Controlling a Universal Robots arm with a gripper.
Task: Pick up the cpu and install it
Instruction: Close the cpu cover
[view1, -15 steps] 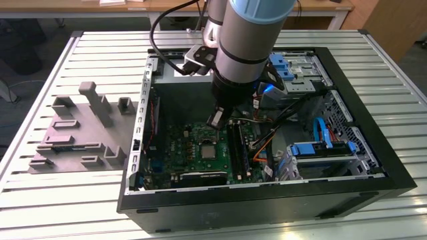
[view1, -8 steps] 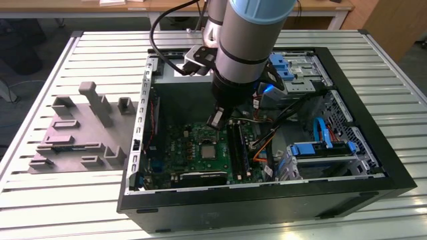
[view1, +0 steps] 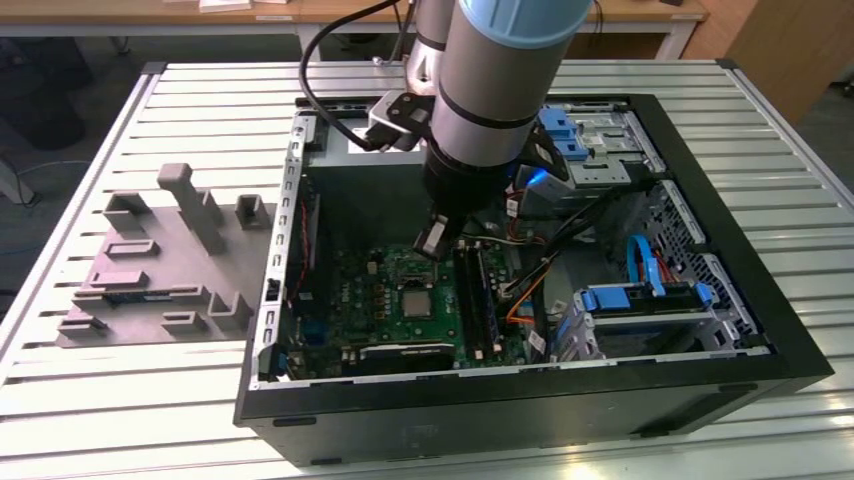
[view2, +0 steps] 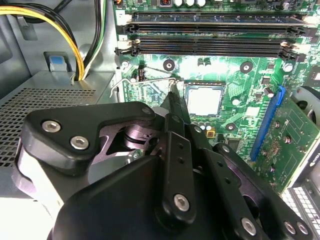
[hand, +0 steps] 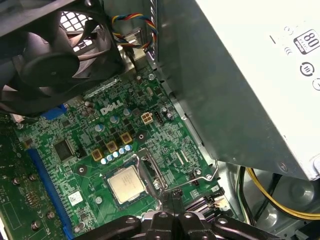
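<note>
The open computer case (view1: 747, 330) lay on its side on the slatted surface (view1: 134, 400), its green motherboard (view1: 387, 300) facing up. Down inside it the gripper (view2: 172, 97) hung low over the board with its fingers (view2: 175, 107) pressed together, holding nothing. Just beside their tips the cpu (view2: 204, 99) sat flat in its socket, a small square chip with a shiny silver-grey top and a thin pale edge (hand: 126, 183); being square, it showed no long axis, its edges lining up with the socket frame. The wire retention lever (hand: 207, 175) stood raised off the board. Farther off, beyond the case at the exterior view's left, a grey moulded tray (view1: 147, 270) with upright blocks rested on the surface.
</note>
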